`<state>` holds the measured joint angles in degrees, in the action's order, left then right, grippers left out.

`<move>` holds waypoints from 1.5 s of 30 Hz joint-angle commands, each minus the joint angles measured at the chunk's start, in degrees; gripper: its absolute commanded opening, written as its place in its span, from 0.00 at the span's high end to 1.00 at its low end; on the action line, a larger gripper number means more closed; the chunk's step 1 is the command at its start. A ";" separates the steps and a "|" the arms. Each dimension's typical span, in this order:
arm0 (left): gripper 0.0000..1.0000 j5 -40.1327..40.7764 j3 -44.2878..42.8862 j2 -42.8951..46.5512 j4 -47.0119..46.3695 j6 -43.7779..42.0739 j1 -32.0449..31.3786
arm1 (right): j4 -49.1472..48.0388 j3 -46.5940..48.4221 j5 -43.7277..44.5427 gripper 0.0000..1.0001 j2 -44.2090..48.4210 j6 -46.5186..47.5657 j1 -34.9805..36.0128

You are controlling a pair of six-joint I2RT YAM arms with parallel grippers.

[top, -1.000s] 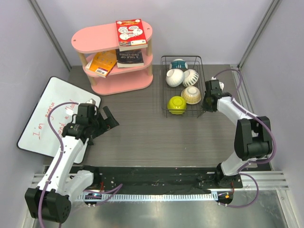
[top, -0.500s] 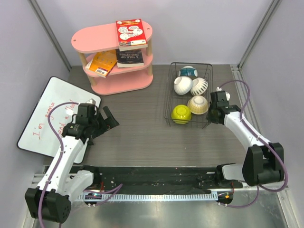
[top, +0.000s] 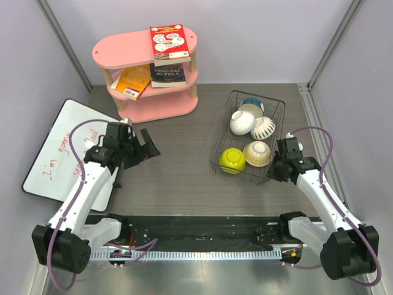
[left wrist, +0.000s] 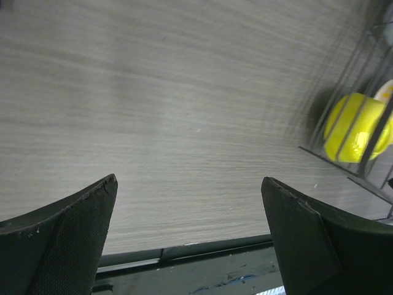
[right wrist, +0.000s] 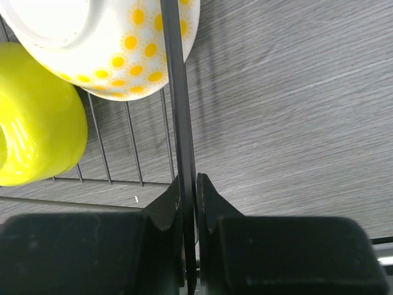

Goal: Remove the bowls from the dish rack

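Plainly the unloading is barely beginning. Well left of the dish rack (top: 221, 138), the left gripper (top: 144, 149) is hanging spread and empty. All five bowls (top: 243, 121) are sitting inside the rack, and at its near right corner the right gripper (top: 274, 168) is clenching the rack's edge. Only the overhead view is showing all five. The right wrist view alone is revealing the pinch, and yellow dots on the cream bowl (right wrist: 116, 49) beside the yellow-green bowl (right wrist: 34, 123).
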<state>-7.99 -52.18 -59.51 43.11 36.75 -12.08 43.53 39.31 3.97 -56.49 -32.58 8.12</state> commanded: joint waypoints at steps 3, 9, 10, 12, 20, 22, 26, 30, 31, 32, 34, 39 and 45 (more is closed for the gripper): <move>0.00 3.05 -12.04 -7.70 -1.37 -2.29 -5.22 | -2.48 1.74 -1.06 0.76 1.56 -6.70 0.05; 0.00 8.34 -21.37 -18.53 0.05 -4.50 -13.14 | -4.42 -0.99 -3.18 0.50 1.82 -7.41 0.05; 0.00 8.34 -22.95 -20.72 -1.00 -4.50 -13.84 | -4.33 -1.34 -3.00 0.48 2.17 -7.41 0.05; 0.00 8.34 -24.80 -23.01 -1.54 -4.58 -16.12 | -4.42 -1.52 -2.48 0.45 3.05 -7.50 0.05; 0.00 10.27 -39.90 -36.89 0.04 -7.48 -24.57 | -3.98 -1.34 -1.07 0.35 3.40 -7.15 0.14; 0.01 10.27 -42.46 -38.83 0.48 -7.66 -25.71 | -3.71 -0.99 -0.89 0.32 3.40 -7.06 0.05; 0.00 9.92 -46.86 -43.67 0.39 -7.75 -27.47 | -3.19 -0.46 -0.28 0.31 4.02 -6.80 0.05; 0.00 10.36 -51.96 -50.77 1.53 -9.41 -28.70 | -2.14 0.50 0.51 0.30 4.72 -6.01 -0.03; 0.00 10.54 -54.06 -52.19 1.71 -9.68 -28.88 | -1.70 0.68 0.69 0.30 4.90 -5.66 0.05; 0.00 10.80 -55.03 -53.42 1.97 -9.86 -28.88 | -1.43 0.85 0.95 0.30 5.33 -5.48 0.05; 0.00 11.85 -58.01 -57.27 2.32 -10.12 -28.88 | -1.25 1.03 0.78 0.30 5.86 -5.30 0.05; 0.00 10.28 -66.02 -65.99 4.34 -10.56 -28.88 | -0.81 1.65 0.07 0.29 7.35 -5.57 0.05; 0.13 10.45 -67.54 -70.66 4.97 -9.25 -29.06 | 0.07 1.12 0.87 0.29 7.89 -5.57 0.05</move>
<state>2.44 -119.24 -130.61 46.63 27.64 -40.82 42.72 38.63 3.92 -49.60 -38.92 8.19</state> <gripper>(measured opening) 0.939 0.709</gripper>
